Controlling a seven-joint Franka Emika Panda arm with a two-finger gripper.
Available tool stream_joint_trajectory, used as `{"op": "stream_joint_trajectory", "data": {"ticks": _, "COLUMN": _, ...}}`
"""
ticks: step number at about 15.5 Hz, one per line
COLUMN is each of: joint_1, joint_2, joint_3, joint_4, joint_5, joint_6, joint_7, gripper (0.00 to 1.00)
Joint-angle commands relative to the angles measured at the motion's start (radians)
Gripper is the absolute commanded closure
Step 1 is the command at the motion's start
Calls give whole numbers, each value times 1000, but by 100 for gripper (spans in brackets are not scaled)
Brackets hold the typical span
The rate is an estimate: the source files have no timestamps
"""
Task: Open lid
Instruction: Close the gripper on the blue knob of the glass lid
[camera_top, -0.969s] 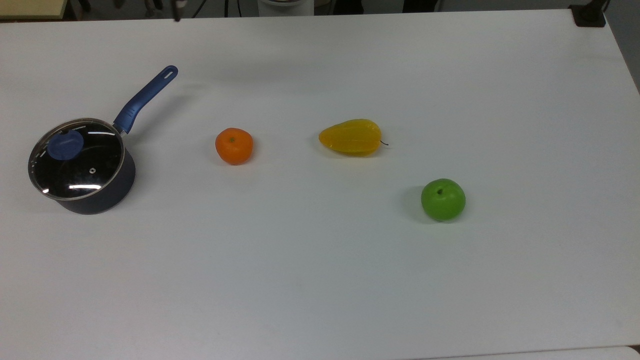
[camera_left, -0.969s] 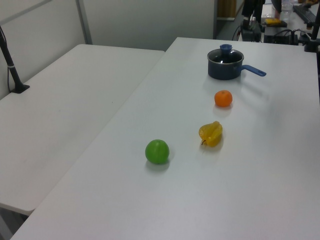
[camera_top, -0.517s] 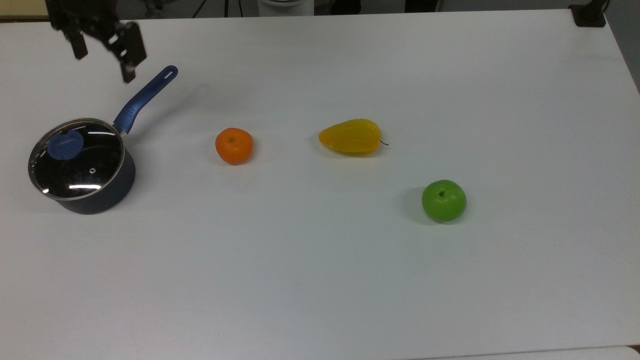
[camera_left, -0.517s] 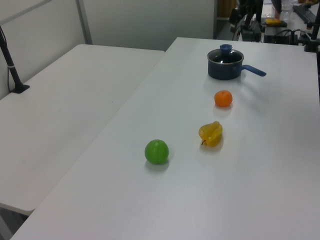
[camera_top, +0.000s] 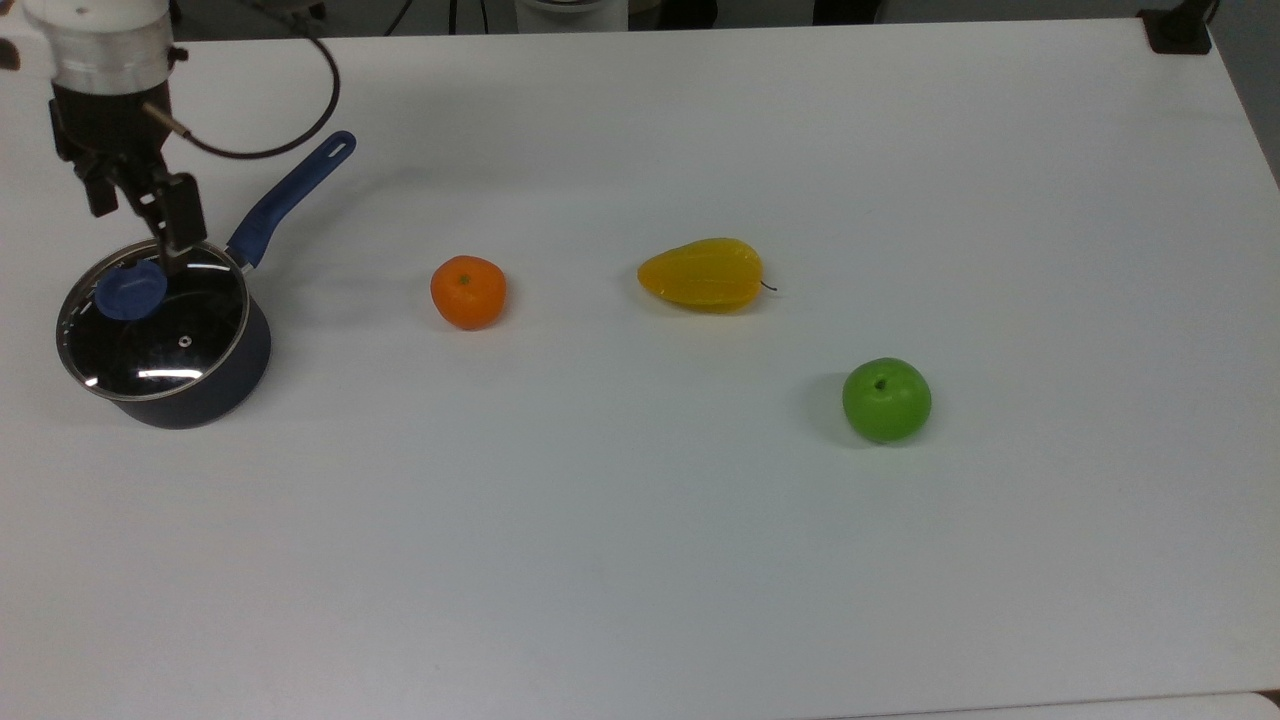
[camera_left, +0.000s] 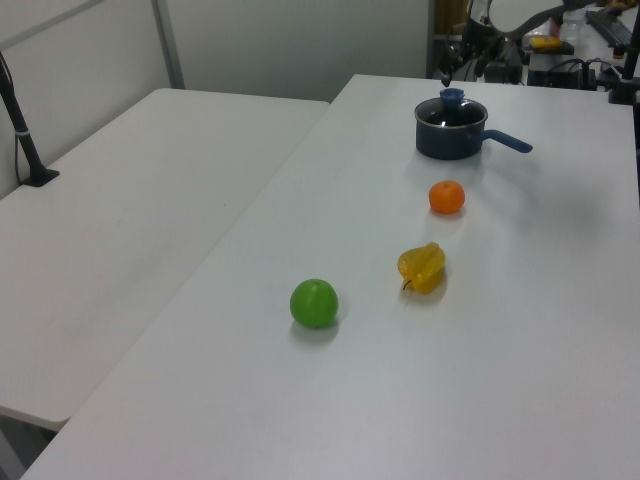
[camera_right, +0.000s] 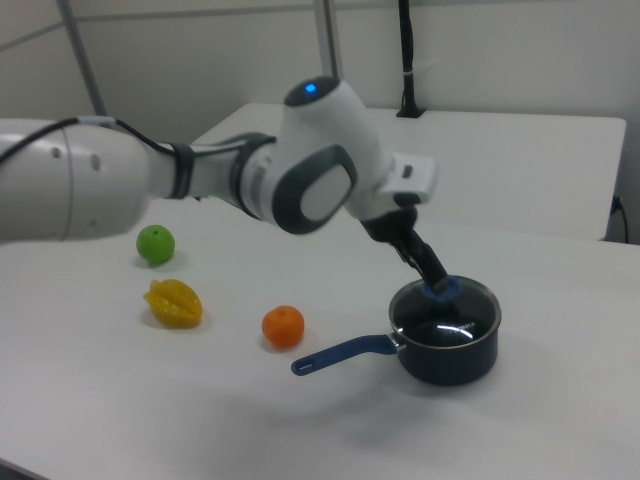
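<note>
the gripper (camera_top: 135, 225) hangs at the upper left of the top view with its fingers spread and nothing between them, one fingertip just above the far edge of the pan (camera_top: 170, 340). the blue knob (camera_top: 131, 289) sits directly below it in the frame, almost under the tips. the lid (camera_top: 152, 318) is seated flat on the pan, so i'd judge a short drop straight onto the knob comes next.

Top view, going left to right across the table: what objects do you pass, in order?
Saucepan with the lid on it → orange fruit → yellow fruit → green apple. The tool hangs over the far edge of the lid, so I leave it out of the order.
</note>
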Motion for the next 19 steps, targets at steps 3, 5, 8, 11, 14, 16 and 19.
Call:
{"op": "stream_joint_trajectory", "data": {"ticks": 3, "joint_1": -16, "joint_2": 67, "joint_3": -3, "joint_4": 17, "joint_5": -19, "joint_6": 64, "joint_7": 32, "gripper": 0}}
{"op": "stream_joint_trajectory", "data": {"ticks": 5, "joint_1": -14, "joint_2": 76, "joint_3": -3, "joint_4": 17, "joint_5": -19, "joint_6": 74, "joint_7": 64, "gripper": 0}}
{"op": "stream_joint_trajectory", "data": {"ticks": 8, "joint_1": -9, "joint_2": 78, "joint_3": -3, "joint_4": 17, "joint_5": -18, "joint_6": 102, "joint_7": 75, "gripper": 0}}
{"op": "stream_joint_trajectory", "data": {"ticks": 11, "joint_1": -3, "joint_2": 84, "joint_3": -3, "joint_4": 17, "joint_5": -19, "joint_6": 108, "joint_7": 75, "gripper": 2}}
{"op": "stream_joint_trajectory", "data": {"ticks": 14, "joint_1": 0, "joint_2": 97, "joint_3": -3, "joint_4": 17, "joint_5": -19, "joint_6": 120, "joint_7": 75, "gripper": 3}}
{"op": "stream_joint_trajectory", "data": {"ticks": 16, "joint_1": 3, "joint_2": 97, "joint_3": -3, "joint_4": 16, "joint_5": -21, "joint_6": 156, "joint_7": 75, "gripper": 3}}
{"op": "stream_joint_trajectory", "data": {"ticks": 19, "joint_1": 1, "joint_2": 97, "joint_3": -2, "joint_4": 16, "joint_5": -19, "joint_6": 157, "joint_7": 75, "gripper": 6}}
